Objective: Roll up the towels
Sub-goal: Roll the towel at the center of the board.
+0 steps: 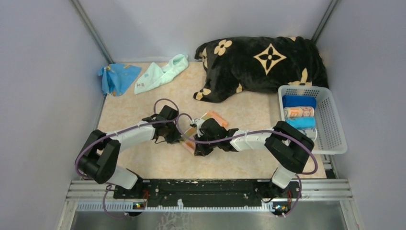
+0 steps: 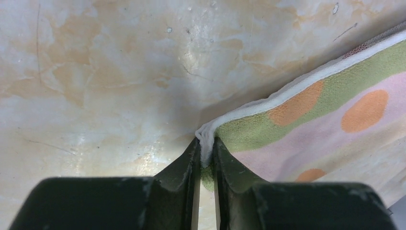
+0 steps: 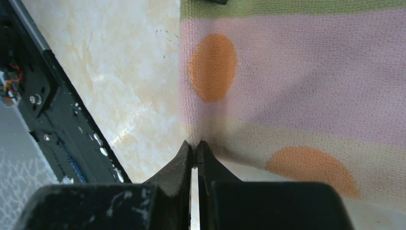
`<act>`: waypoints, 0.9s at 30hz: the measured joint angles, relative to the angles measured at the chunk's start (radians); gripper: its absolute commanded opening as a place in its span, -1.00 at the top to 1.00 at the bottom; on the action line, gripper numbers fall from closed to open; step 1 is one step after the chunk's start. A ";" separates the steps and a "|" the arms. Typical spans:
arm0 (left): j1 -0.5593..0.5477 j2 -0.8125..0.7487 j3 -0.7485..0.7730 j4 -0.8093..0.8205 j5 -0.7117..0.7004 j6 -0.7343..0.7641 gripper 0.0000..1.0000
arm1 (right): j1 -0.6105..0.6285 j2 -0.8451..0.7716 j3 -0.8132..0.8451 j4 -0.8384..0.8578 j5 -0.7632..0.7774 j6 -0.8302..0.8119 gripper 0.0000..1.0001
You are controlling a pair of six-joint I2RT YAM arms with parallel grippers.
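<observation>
Black mounting rail (image 1: 206, 188) runs along the near edge of a beige marbled worktop (image 1: 143, 160), with both arms bolted to it and reaching inward to meet at the middle.

Between them lies a striped towel (image 1: 214, 116) with pink, green and cream bands and orange dots, mostly hidden under the arms in the overhead view. The left hand (image 1: 168, 133) is closed narrowly on it. Its wrist view shows the left hand (image 2: 206, 145) with its fingers (image 2: 184, 167) pinching the white hemmed corner of the striped towel (image 2: 330, 115), which spreads away to the right over the worktop (image 2: 105, 72). The right hand (image 1: 203, 140) is just beside the left. In its wrist view the right hand (image 3: 194, 145) has its jaws almost touching, nipping the edge of the striped towel (image 3: 306, 72).

At the far left corner lie two loose towels, well apart from the arms: a crumpled blue towel (image 1: 117, 77) with orange print and, just beside it, a mint green towel (image 1: 160, 73). A big black blanket (image 1: 261, 64) with beige flower motifs is heaped at the far right. Near it, at the right edge, a white basket (image 1: 335, 122) holds a row of rolled towels (image 1: 298, 112) in blue and orange.
</observation>
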 measured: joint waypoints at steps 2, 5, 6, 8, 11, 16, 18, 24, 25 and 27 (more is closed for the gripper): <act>0.000 0.015 0.015 -0.007 0.001 0.011 0.59 | -0.019 0.000 -0.013 0.025 -0.035 0.025 1.00; 0.000 0.034 0.035 -0.011 0.006 0.027 0.42 | -0.065 0.000 -0.044 0.072 -0.100 0.074 1.00; 0.000 0.038 0.039 -0.010 0.008 0.034 0.35 | -0.077 0.003 -0.051 0.087 -0.121 0.087 1.00; 0.000 0.040 0.044 -0.005 0.010 0.043 0.21 | -0.106 0.024 -0.061 0.118 -0.172 0.120 1.00; 0.003 0.034 0.046 0.000 0.008 0.053 -0.01 | -0.134 0.061 -0.088 0.172 -0.248 0.169 1.00; 0.036 -0.054 0.006 -0.004 -0.005 0.087 -0.25 | -0.185 0.114 -0.130 0.306 -0.379 0.270 1.00; 0.050 -0.119 -0.030 -0.005 -0.004 0.102 -0.27 | -0.213 0.142 -0.153 0.377 -0.431 0.321 1.00; 0.067 -0.324 -0.154 0.001 0.037 0.153 -0.29 | -0.249 0.212 -0.174 0.505 -0.528 0.425 1.00; 0.067 -0.350 -0.175 0.003 0.049 0.154 -0.29 | -0.253 0.221 -0.174 0.519 -0.537 0.436 1.00; 0.067 -0.388 -0.229 0.018 0.079 0.157 -0.28 | -0.255 0.239 -0.174 0.545 -0.554 0.458 1.00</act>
